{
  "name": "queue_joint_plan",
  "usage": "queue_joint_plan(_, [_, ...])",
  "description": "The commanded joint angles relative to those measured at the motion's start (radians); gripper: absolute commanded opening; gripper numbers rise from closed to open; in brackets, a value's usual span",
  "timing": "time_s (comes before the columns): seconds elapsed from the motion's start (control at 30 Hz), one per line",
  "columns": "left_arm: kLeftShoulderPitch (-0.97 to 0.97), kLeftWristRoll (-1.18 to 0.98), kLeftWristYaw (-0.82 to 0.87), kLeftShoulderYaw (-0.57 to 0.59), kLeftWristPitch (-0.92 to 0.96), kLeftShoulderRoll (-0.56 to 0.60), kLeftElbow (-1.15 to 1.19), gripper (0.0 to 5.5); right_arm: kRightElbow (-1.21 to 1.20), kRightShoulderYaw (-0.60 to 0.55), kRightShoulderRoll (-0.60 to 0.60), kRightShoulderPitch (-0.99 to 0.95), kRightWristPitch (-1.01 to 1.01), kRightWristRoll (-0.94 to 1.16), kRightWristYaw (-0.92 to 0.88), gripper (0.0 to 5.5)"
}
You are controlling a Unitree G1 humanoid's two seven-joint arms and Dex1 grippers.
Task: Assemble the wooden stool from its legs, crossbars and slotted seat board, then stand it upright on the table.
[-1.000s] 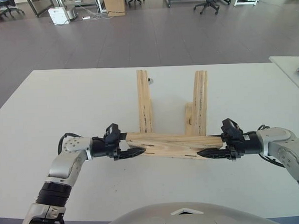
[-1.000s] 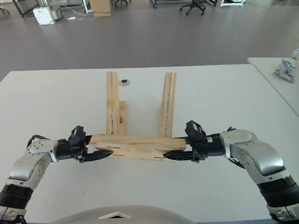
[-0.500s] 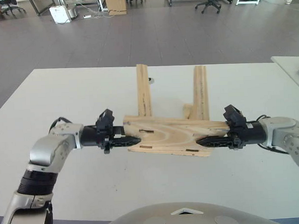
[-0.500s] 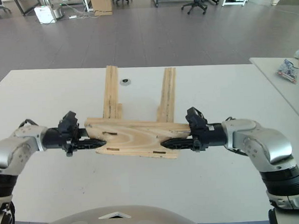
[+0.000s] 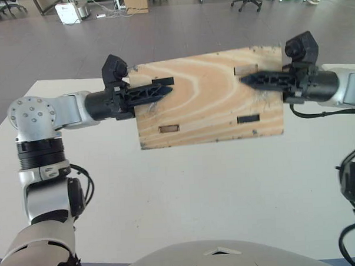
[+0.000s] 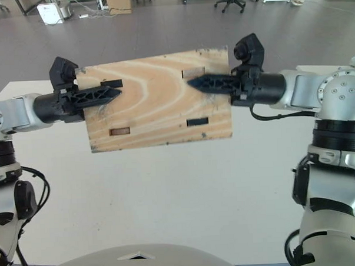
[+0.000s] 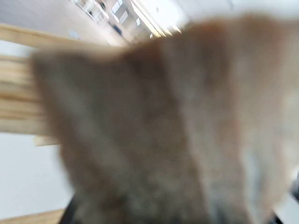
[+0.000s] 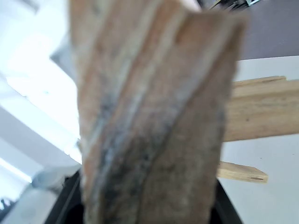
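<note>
Seat board (image 5: 208, 99) hangs between left hand (image 5: 162, 87) and right hand (image 5: 247, 80), both pinching its edges.

No legible text, label, brand, number or sign appears in any view. The slotted seat board (image 5: 205, 102), at the upper centre of the frame, carries only wood grain and cut slots. Its surface has no printed or stamped marking.

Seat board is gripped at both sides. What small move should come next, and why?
Probably tip the seat board level and lower it onto the legs on the table. The left fingers and right fingers clamp its side edges, and its face is tilted steeply toward the head camera, not flat.
</note>
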Motion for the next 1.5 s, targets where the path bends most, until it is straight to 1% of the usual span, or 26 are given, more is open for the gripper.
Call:
queue_joint_plan(0.03, [-0.097, 0.064, 0.308, 0.072, -0.164, -0.083, 0.059, 1.35, 0.069, -0.083, 0.113, -0.052, -0.142, -0.164, -0.399, 1.36])
queue_joint_plan(0.1, [-0.175, 0.141, 0.355, 0.074, -0.236, -0.091, 0.116, 1.35, 0.061, -0.086, 0.161, -0.056, -0.176, -0.188, -0.456, 1.36])
queue_joint_plan(0.2, [-0.218, 0.253, 0.346, 0.045, -0.325, -0.095, 0.09, 1.35, 0.103, -0.11, 0.215, -0.091, -0.191, -0.201, -0.539, 1.36])
queue_joint_plan(0.33, [-0.309, 0.268, 0.419, 0.093, -0.361, -0.116, 0.233, 1.35, 0.071, -0.149, 0.245, -0.12, -0.26, -0.18, -0.476, 1.36])
queue_joint_plan(0.43, [-0.328, 0.349, 0.409, 0.064, -0.397, -0.121, 0.274, 1.35, 0.084, -0.158, 0.276, -0.14, -0.298, -0.21, -0.495, 1.36])
queue_joint_plan(0.5, [-0.34, 0.374, 0.427, 0.06, -0.411, -0.139, 0.311, 1.35, 0.151, -0.164, 0.283, -0.163, -0.273, -0.221, -0.534, 1.36])
queue_joint_plan(0.57, [-0.364, 0.372, 0.51, 0.08, -0.383, -0.154, 0.378, 1.35, 0.244, -0.171, 0.277, -0.192, -0.205, -0.24, -0.596, 1.36])
queue_joint_plan(0.63, [-0.385, 0.38, 0.593, 0.096, -0.357, -0.164, 0.441, 1.35, 0.327, -0.161, 0.271, -0.223, -0.19, -0.278, -0.643, 1.36])
queue_joint_plan(0.7, [-0.409, 0.397, 0.66, 0.106, -0.379, -0.169, 0.511, 1.35, 0.418, -0.138, 0.278, -0.252, -0.254, -0.336, -0.681, 1.36])
queue_joint_plan(0.73, [-0.417, 0.407, 0.698, 0.114, -0.427, -0.169, 0.574, 1.35, 0.496, -0.132, 0.29, -0.276, -0.321, -0.363, -0.712, 1.36])
queue_joint_plan(0.83, [-0.411, 0.426, 0.741, 0.118, -0.539, -0.18, 0.715, 1.35, 0.719, -0.151, 0.331, -0.319, -0.502, -0.386, -0.803, 1.36])
queue_joint_plan(0.9, [-0.397, 0.434, 0.745, 0.108, -0.565, -0.197, 0.787, 1.35, 0.814, -0.17, 0.361, -0.29, -0.598, -0.382, -0.853, 1.36])
queue_joint_plan(0.97, [-0.388, 0.431, 0.762, 0.11, -0.563, -0.205, 0.858, 1.35, 0.864, -0.182, 0.38, -0.258, -0.631, -0.368, -0.865, 1.36])
queue_joint_plan(1.03, [-0.377, 0.439, 0.738, 0.104, -0.566, -0.214, 0.879, 1.35, 0.869, -0.183, 0.384, -0.236, -0.622, -0.361, -0.825, 1.36])
queue_joint_plan(1.07, [-0.371, 0.447, 0.723, 0.096, -0.559, -0.218, 0.876, 1.75, 0.864, -0.178, 0.383, -0.23, -0.616, -0.365, -0.808, 1.75])
queue_joint_plan(1.1, [-0.369, 0.446, 0.721, 0.093, -0.552, -0.222, 0.878, 1.96, 0.86, -0.175, 0.38, -0.226, -0.613, -0.367, -0.8, 1.96])
queue_joint_plan(1.2, [-0.369, 0.465, 0.695, 0.083, -0.559, -0.24, 0.886, 2.49, 0.865, -0.178, 0.368, -0.222, -0.646, -0.383, -0.801, 2.55])
queue_joint_plan(1.3, [-0.379, 0.492, 0.68, 0.11, -0.563, -0.246, 0.899, 3.05, 0.878, -0.202, 0.348, -0.228, -0.674, -0.418, -0.796, 3.18])
queue_joint_plan(1.4, [-0.364, 0.528, 0.662, 0.106, -0.535, -0.224, 0.866, 3.42, 0.868, -0.222, 0.321, -0.232, -0.647, -0.434, -0.757, 3.61])
queue_joint_plan(1.43, [-0.355, 0.544, 0.646, 0.092, -0.524, -0.214, 0.842, 3.68, 0.865, -0.229, 0.314, -0.232, -0.639, -0.437, -0.746, 3.89])
queue_joint_plan(1.5, [-0.341, 0.574, 0.593, 0.069, -0.505, -0.18, 0.77, 4.0, 0.84, -0.244, 0.293, -0.234, -0.603, -0.43, -0.707, 4.25])
